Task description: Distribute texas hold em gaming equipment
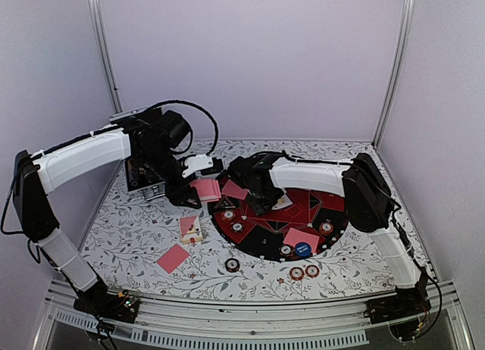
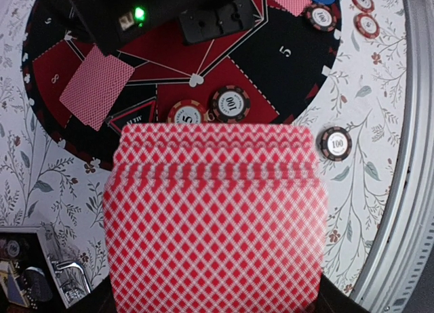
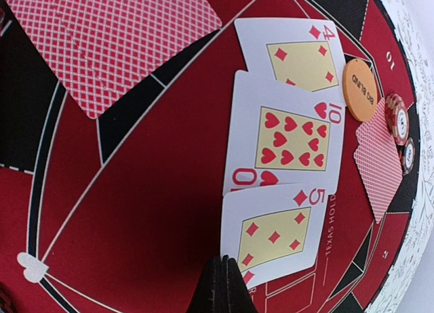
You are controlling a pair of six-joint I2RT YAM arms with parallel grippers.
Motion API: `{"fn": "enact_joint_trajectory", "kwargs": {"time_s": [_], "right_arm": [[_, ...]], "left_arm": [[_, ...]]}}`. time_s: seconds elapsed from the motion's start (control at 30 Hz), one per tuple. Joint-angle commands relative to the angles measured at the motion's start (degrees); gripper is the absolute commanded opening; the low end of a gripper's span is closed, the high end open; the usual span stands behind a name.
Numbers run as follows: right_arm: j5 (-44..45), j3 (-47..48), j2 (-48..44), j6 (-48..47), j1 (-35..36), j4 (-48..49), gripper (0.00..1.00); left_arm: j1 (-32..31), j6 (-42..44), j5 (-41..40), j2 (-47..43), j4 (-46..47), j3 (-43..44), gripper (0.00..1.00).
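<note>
Gripping a thick deck of pink-backed cards (image 2: pixel 217 218), the left gripper (image 1: pixel 195 194) hangs just off the far-left rim of the round red-and-black mat (image 1: pixel 261 242). Its jaws are clamped on the pack, which fills most of the left wrist view. Just past the deck's far edge, two chips (image 2: pixel 229 104) lie side by side on the mat with a face-down card (image 2: pixel 97 89) to their left. A lone chip (image 2: pixel 336 143) sits off the mat on the flowered cloth (image 2: pixel 380 211).

The right gripper (image 3: pixel 220 289) is low over the middle of the mat, fingers pinched together with nothing I can see between them. Its tips are at the near edge of the five of diamonds (image 3: pixel 274 235). That card overlaps the ten of hearts (image 3: pixel 285 140), which overlaps the four of diamonds (image 3: pixel 298 55), all face up in a row. An orange disc (image 3: pixel 359 89) marked BIG BLIND lies against the side of the four and the ten. Beyond it, rim chips (image 3: pixel 397 120) sit next to a second face-down card (image 3: pixel 380 157).

From above, a blue disc (image 1: pixel 303 249) rests on the near part of the mat. On the cloth are a pair of chips (image 1: pixel 296 273), a loose pink card (image 1: pixel 173 257) and some face-up cards (image 1: pixel 190 227). A black case (image 1: pixel 144 174) stands behind the left arm.
</note>
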Motion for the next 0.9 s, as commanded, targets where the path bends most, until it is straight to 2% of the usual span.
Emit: {"fn": "enact_joint_trajectory", "kwargs": {"time_s": [0.0, 0.07, 0.37, 0.5, 0.57, 0.67, 0.73, 0.87], "right_arm": [[-2.4, 1.9, 2.7, 1.2, -0.4, 1.5, 0.05], [-2.7, 1.9, 3.3, 1.5, -0.4, 1.5, 0.09], [-9.2, 3.2, 2.7, 1.9, -3.0, 4.7, 0.17], [-13.2, 2.5, 1.1, 3.0, -4.8, 5.9, 0.28], [-15.4, 1.7, 0.0, 3.4, -5.5, 6.8, 0.39], [-20.9, -0.6, -2.4, 5.2, -6.9, 9.1, 0.46], [-25.2, -3.6, -5.3, 6.8, -8.0, 11.1, 0.56], [-33.8, -10.2, -12.0, 9.2, -10.0, 16.1, 0.6]], "left_arm": [[0.4, -0.2, 0.5, -1.3, -0.4, 2.1, 0.0], [0.3, -0.2, 0.6, -1.2, -0.6, 2.2, 0.0], [0.3, -0.2, 0.9, -0.9, -0.8, 2.1, 0.0], [0.3, -0.2, 0.9, -0.9, -1.0, 1.8, 0.0], [0.3, -0.2, 1.0, -0.9, -1.0, 1.7, 0.0], [0.3, -0.2, 1.0, -1.0, -1.0, 1.6, 0.0], [0.4, -0.2, 0.9, -1.1, -1.0, 1.6, 0.0], [0.4, -0.1, 0.7, -1.3, -0.9, 1.3, 0.0]]}}
